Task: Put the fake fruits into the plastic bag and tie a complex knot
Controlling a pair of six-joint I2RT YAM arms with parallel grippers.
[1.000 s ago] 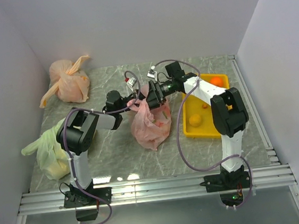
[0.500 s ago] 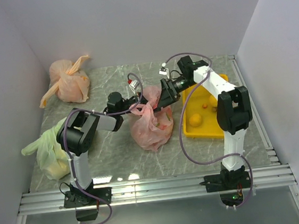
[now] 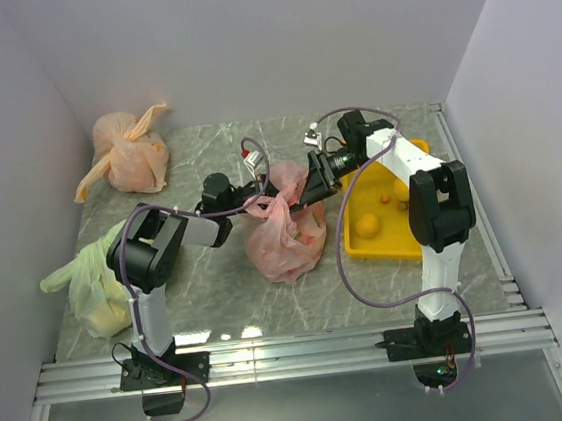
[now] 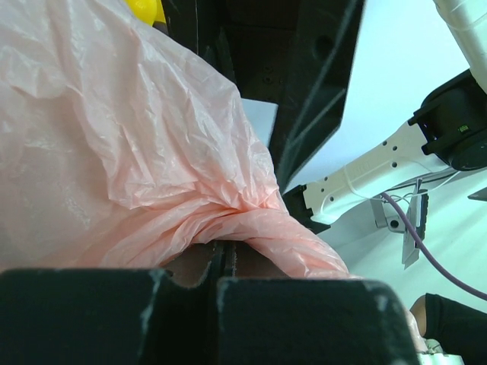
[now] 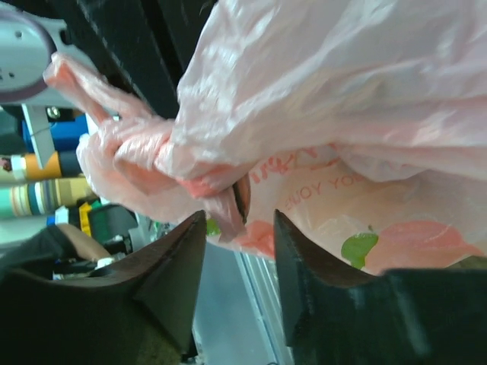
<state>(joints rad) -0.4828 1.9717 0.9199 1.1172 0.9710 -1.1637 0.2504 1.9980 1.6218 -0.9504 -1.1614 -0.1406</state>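
The bag [image 3: 286, 242] sits in the middle of the table [image 3: 220, 297], between the two arms, with its mouth gathered up into the knot [image 5: 163, 163] at the top. The film is thin, crinkly and very soft, so I judge it light in itself, with the weight low in the belly. It gives no firm shape to hold. It will slide and stretch under a pull, and it may tear if pulled sharply. The good places to take hold are the twisted strips at the knot, where the plastic is bunched thick, not the loose skin of the belly. The left gripper [image 4: 224, 257] has its fingers pressed together with a fold of the pink film caught in between, close to the knot. The right gripper [image 5: 240, 222] has its fingers apart, one on each side of the lower end of the knot. The strip hangs in the gap, and I cannot see that it is squeezed. The table has a smooth grey marble pattern, so the bag may slip on it when one strip is drawn. The room is tight: a yellow tray [image 3: 391, 249] with loose fruits [image 3: 367, 225] lies just beside the bag on the right. A green bag [image 3: 93, 286] and an orange bag [image 3: 130, 156] stand well apart at the left, and plain walls close three sides.
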